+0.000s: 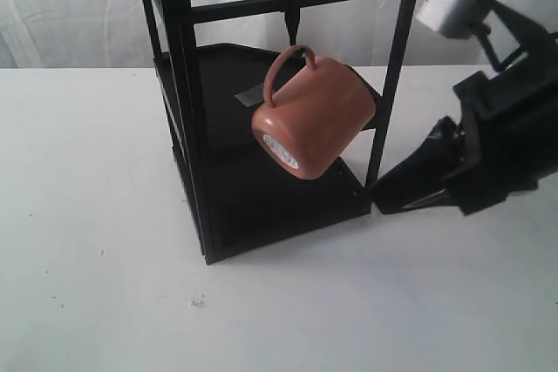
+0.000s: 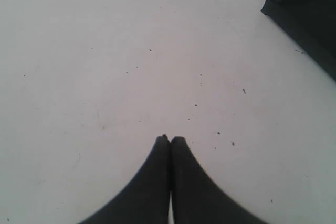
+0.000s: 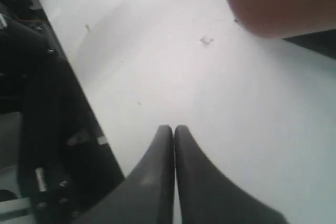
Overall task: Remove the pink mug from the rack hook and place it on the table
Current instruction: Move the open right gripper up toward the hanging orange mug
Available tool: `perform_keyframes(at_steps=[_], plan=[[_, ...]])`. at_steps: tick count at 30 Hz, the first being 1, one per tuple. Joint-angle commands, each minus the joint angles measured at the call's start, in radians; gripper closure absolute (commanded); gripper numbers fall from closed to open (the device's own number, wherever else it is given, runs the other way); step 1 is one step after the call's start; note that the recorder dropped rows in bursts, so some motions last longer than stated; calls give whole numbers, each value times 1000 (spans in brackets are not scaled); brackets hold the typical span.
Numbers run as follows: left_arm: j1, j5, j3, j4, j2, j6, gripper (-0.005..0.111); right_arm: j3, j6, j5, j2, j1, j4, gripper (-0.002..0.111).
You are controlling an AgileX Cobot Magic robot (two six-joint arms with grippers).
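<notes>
The pink mug (image 1: 312, 115) hangs tilted by its handle from a hook (image 1: 291, 13) on the black rack's crossbar, its white-labelled base facing front-left. A blurred edge of the pink mug (image 3: 278, 1) shows in the right wrist view. My right gripper (image 1: 380, 197) is shut and empty, well above the white table (image 1: 96, 215), just right of the rack's front post and below the mug; in its wrist view the right gripper (image 3: 173, 128) has both fingers pressed together. My left gripper (image 2: 170, 139) is shut over bare table and is out of the exterior view.
The black rack (image 1: 187, 102) has upright posts and a dark base shelf (image 1: 270, 198). A corner of the rack base (image 2: 307, 17) shows in the left wrist view. Dark equipment (image 3: 37, 129) sits beyond the table edge. A white curtain hangs behind.
</notes>
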Motion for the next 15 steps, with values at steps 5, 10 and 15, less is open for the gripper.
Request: perform_keyframes(at_steps=[5,10,15], plan=[[-8,1,2,-2,-5,-1,107,-375,290,2,91,3,-549,73],[-8,1,2,-2,-5,-1,107,-438,267,2,237,3,-426,57],[-8,1,2,-2,-5,-1,107,-438,155,2,250,5,-499,57]])
